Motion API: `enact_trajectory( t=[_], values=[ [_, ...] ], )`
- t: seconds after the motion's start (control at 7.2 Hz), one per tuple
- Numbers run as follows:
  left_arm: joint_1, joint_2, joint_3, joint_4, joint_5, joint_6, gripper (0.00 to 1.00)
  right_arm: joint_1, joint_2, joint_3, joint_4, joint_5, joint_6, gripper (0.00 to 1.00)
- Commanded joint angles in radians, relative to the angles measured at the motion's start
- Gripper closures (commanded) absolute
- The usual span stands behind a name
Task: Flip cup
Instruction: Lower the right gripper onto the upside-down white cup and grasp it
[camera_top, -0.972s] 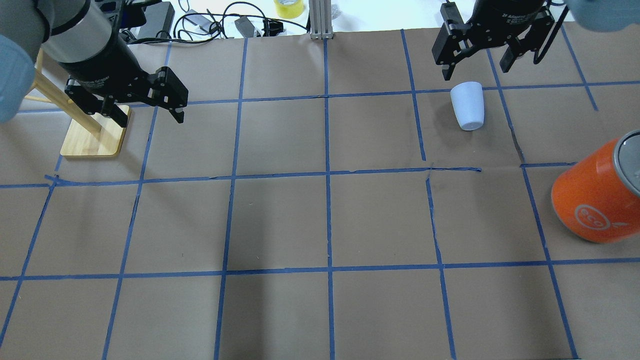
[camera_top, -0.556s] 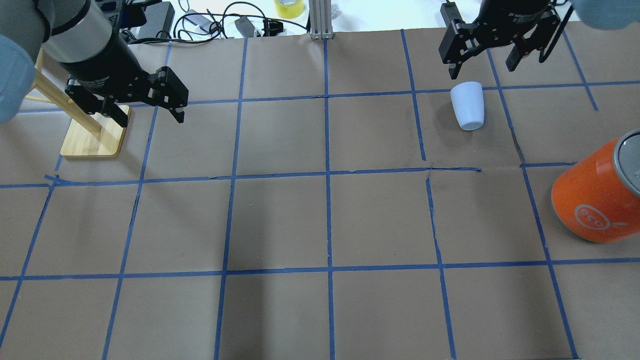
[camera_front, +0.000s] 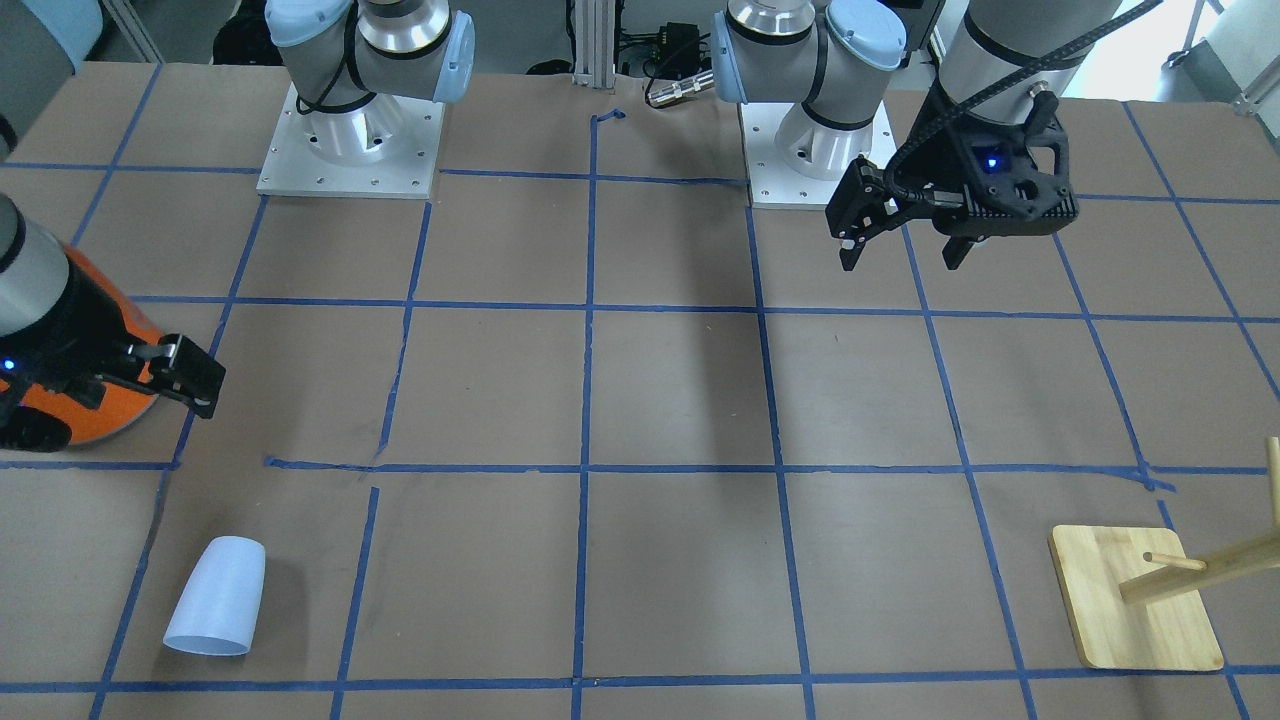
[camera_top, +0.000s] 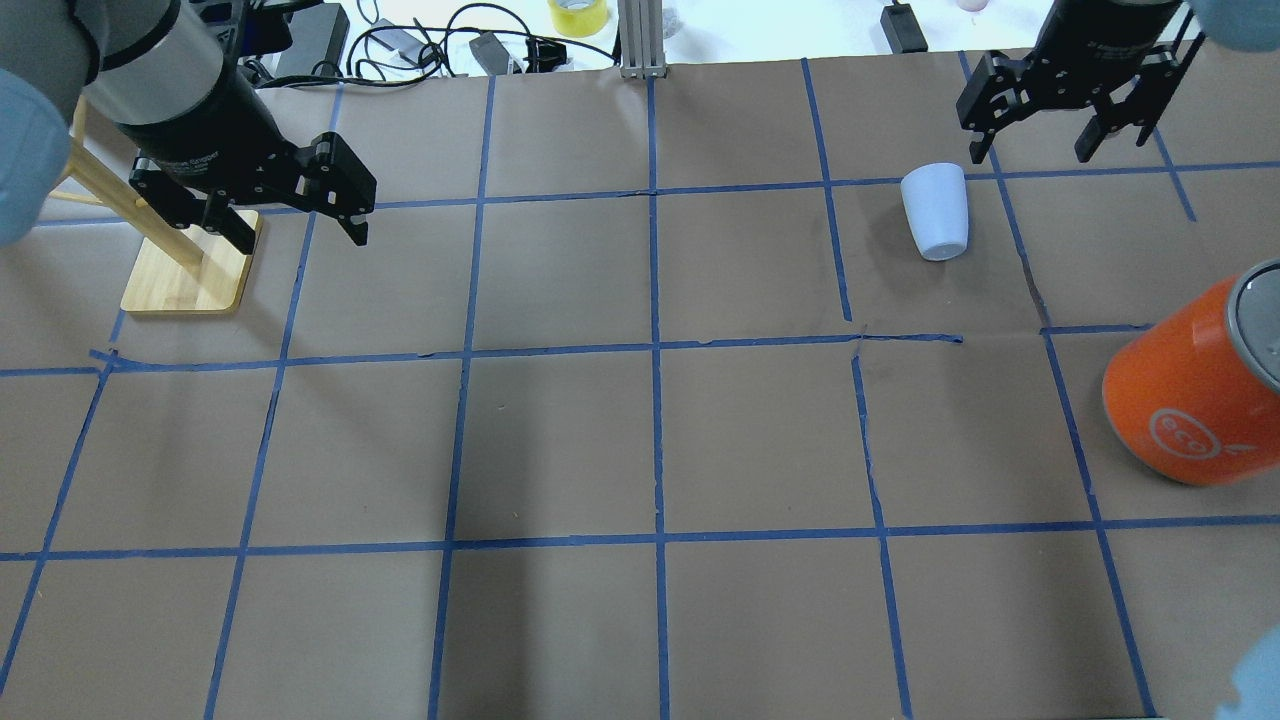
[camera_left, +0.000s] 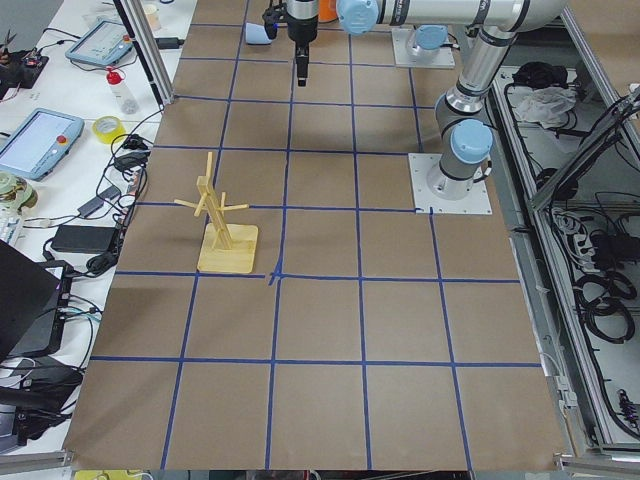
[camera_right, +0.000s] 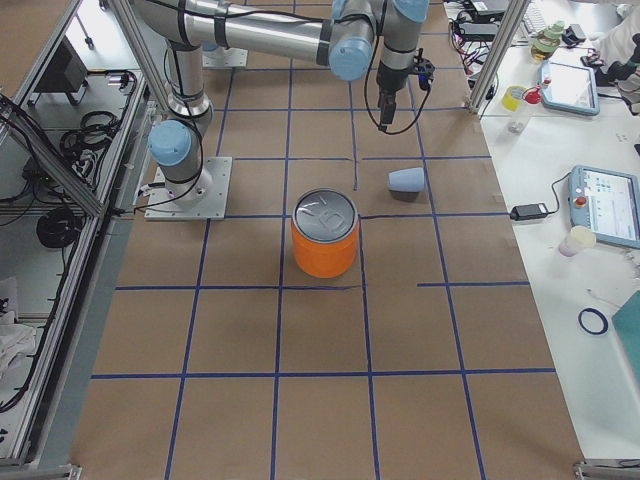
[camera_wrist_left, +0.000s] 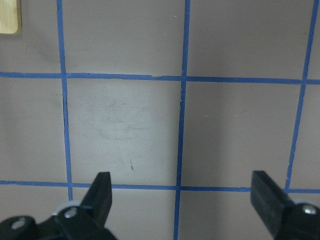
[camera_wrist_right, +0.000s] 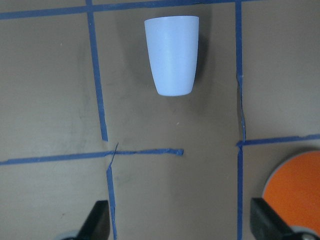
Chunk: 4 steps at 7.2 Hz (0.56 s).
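The cup (camera_top: 935, 212) lies on its side on the surface (camera_top: 560, 450), rim pointing away from the robot, near the right gripper (camera_top: 1027, 158), jaws released and empty; the left gripper (camera_top: 298, 232), likewise released, hangs well apart.

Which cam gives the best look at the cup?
Right wrist-mounted: the cup is large, whole and unobstructed, lying on its side. Overhead and front-facing show it small, both side views show it tiny, and the left wrist view does not show it.
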Motion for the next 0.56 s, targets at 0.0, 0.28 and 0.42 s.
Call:
enact_trajectory(
  t=[0.0, 0.28, 0.42],
  values=[
    [0.000, 0.001, 0.000, -0.001, 0.000, 0.000, 0.00, 0.010, 0.168, 0.000, -0.234, 0.012, -0.019, 0.00],
    [0.000, 0.001, 0.000, 0.001, 0.000, 0.000, 0.00, 0.011, 0.269, -0.001, -0.292, 0.011, -0.016, 0.00],
    [0.000, 0.001, 0.000, 0.001, 0.000, 0.002, 0.00, 0.011, 0.309, 0.000, -0.345, 0.002, -0.016, 0.00]
  ],
)
